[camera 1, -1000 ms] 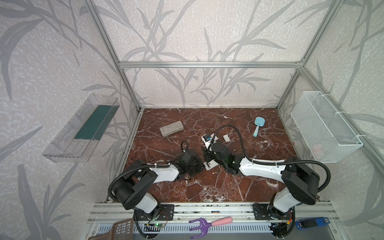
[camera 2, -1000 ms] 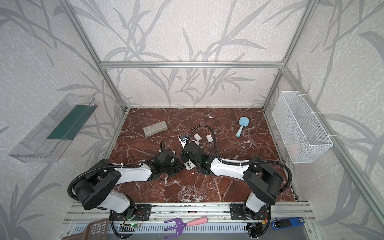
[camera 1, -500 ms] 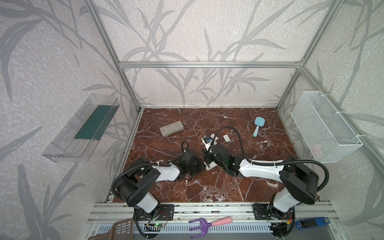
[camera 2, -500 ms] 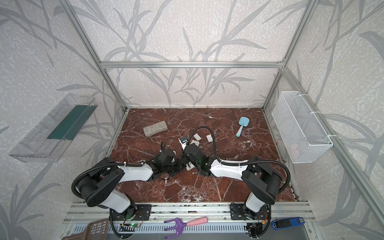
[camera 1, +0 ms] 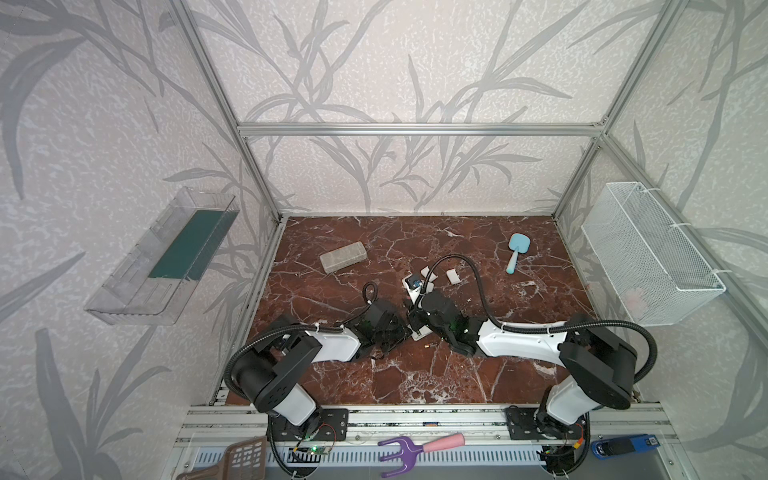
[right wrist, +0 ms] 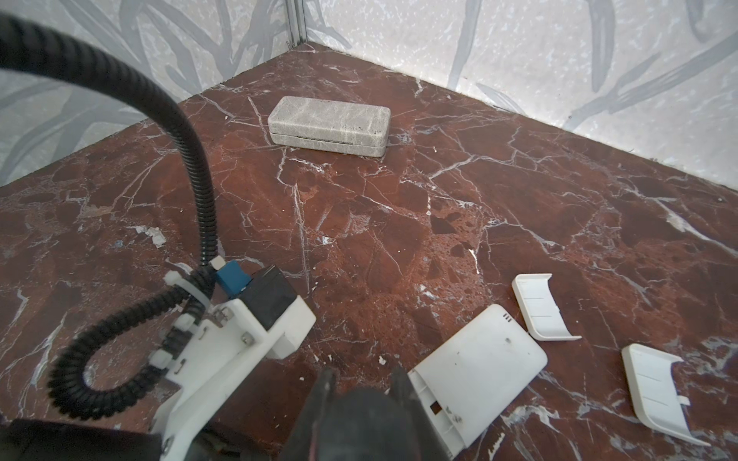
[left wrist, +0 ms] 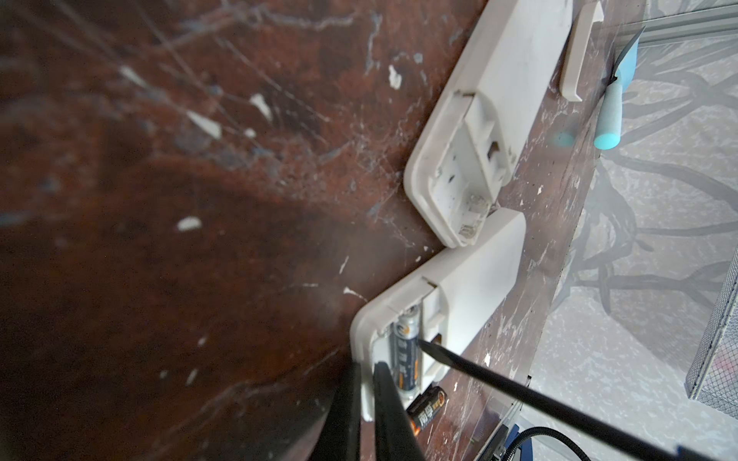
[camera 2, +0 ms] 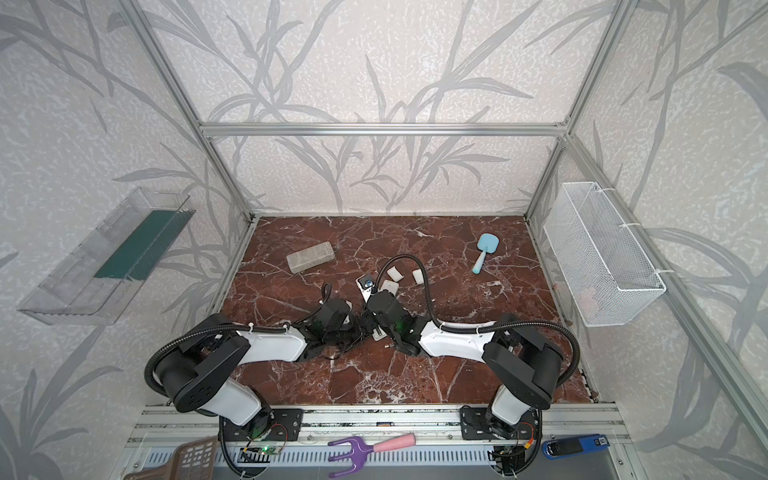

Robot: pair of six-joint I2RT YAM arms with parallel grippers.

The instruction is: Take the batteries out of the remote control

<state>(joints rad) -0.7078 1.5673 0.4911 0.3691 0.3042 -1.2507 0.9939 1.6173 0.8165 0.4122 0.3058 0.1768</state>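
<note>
In both top views a clear plastic wall tray (camera 1: 124,299) on the left holds a dark green slab (camera 1: 189,245), and a white wire-mesh basket (camera 1: 665,266) on the right wall holds something pale pink (camera 1: 633,297), too blurred to name. A closed grey stone-patterned case (camera 2: 311,257) lies on the red marble table (camera 2: 457,374). Mid-table the left gripper (camera 1: 404,329) and right gripper (camera 1: 415,319) meet over the end of a white plastic remote control (camera 1: 419,331). A tiny dark loose battery (camera 1: 429,345) lies on the marble just beside it, and how the jaws stand cannot be told from here. In the left wrist view the remote control's uncovered compartment holds one dark, gold-banded seated battery (left wrist: 405,351), with the loose battery just outside its end. A second white remote (left wrist: 499,99) touches it end to end, its open compartment showing only metal contacts. The left gripper (left wrist: 366,373) is almost fully closed, pinching the remote control's end wall between its fingers (left wrist: 391,415). The tip of a thin black screwdriver (left wrist: 519,389) rests against the seated battery's side. In the right wrist view the right gripper (right wrist: 364,377) is clenched round the screwdriver's dark handle, beside the second white remote, and two white curved battery covers (right wrist: 541,307) lie apart on the marble past it.
</note>
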